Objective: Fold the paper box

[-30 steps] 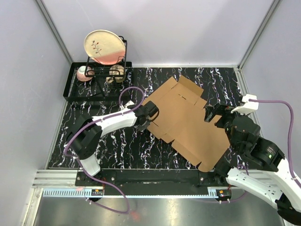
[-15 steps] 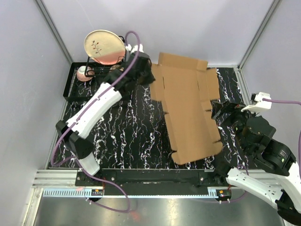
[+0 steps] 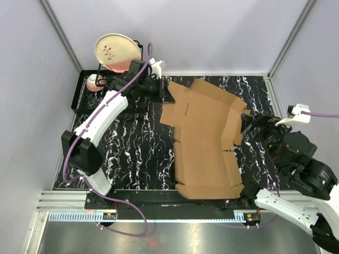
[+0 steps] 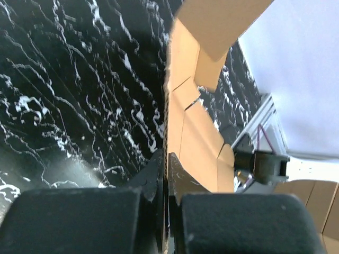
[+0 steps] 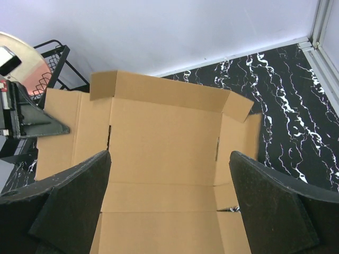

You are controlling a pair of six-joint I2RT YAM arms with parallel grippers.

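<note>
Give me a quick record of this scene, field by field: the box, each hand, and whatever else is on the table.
paper box: unfolded brown cardboard sheet, some flaps bent up, spread across the table
left hand: shut on the box's far-left edge
right hand: open, facing the box, holding nothing
other: black rack with a plate, far left

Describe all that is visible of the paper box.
The paper box is an unfolded sheet of plain brown cardboard, die-cut with flaps, slits and creases. Its near end lies at the near edge of the black marbled table; its far part is raised, with flaps bent upward. The left hand is shut on its far left edge. The open right hand is by its right side; whether they touch cannot be told.
</note>
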